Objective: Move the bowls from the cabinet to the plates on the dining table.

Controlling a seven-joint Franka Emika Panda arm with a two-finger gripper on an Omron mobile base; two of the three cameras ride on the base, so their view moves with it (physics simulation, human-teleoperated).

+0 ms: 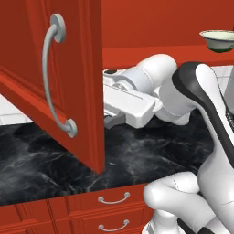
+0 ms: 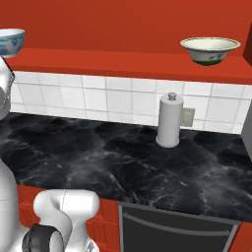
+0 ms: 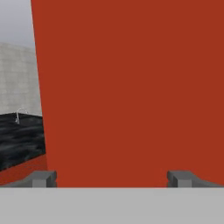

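While I hold position, jaws: the gripper (image 3: 112, 178) is spread wide with nothing between its fingertips (image 3: 43, 178); I see the two dark tips far apart in the hand view.
Straight ahead of the jaws: a flat red panel, which I judge to be the inner face of the cabinet door (image 1: 68, 77), very close to the tips.
Arm: in the left base view it reaches in behind the swung-open door, low over the black marble counter (image 1: 41, 155); the door hides the hand itself.
Bowls: the cream bowl (image 2: 210, 50) sits on the cabinet shelf (image 2: 123, 61) to the right, above the paper towel holder (image 2: 170, 120); the white bowl (image 2: 11, 42) sits at the far left of the same shelf. Both stand upright and well apart from the hand.
Plates and table: I have no sight of them from here.
Risk one: the hand is boxed between door and wall tiles; swinging upward without backing out first could strike the door or its edge.
Risk two: with the hand view blocked by red, I would be reaching for a bowl blind and could knock it off the shelf.
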